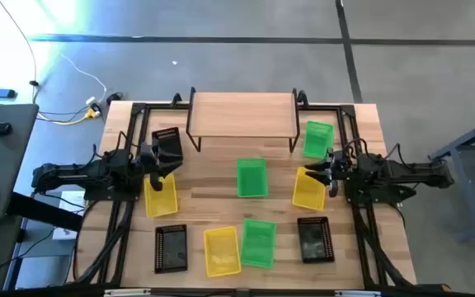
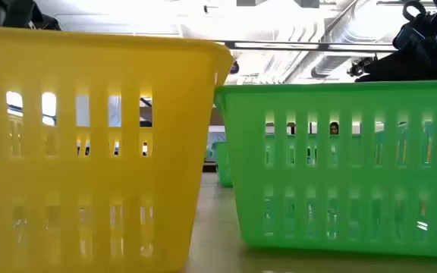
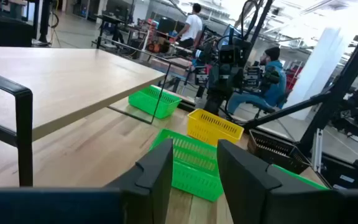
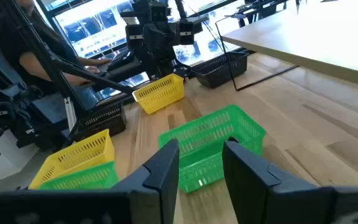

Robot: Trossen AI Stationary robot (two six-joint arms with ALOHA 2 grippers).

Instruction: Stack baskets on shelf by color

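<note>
The shelf (image 1: 242,115) stands bare at the far edge of the table, and all nine baskets lie on the tabletop, none yet stacked. The centre green basket (image 1: 251,178) sits between the two arms, its long axis running toward the shelf, and both wrist views look straight at it past parted, empty fingers. The right gripper (image 1: 322,173) hovers over the far edge of a yellow basket (image 1: 308,189), with another green basket (image 1: 317,139) just beyond it beside the shelf's right legs; the left gripper (image 1: 157,158) hangs between a black basket (image 1: 167,146) and a yellow one (image 1: 160,195). The right arm seems nearer the centre basket. In the low view two front baskets block almost everything, so neither the shelf nor contact heights can be judged there.
</note>
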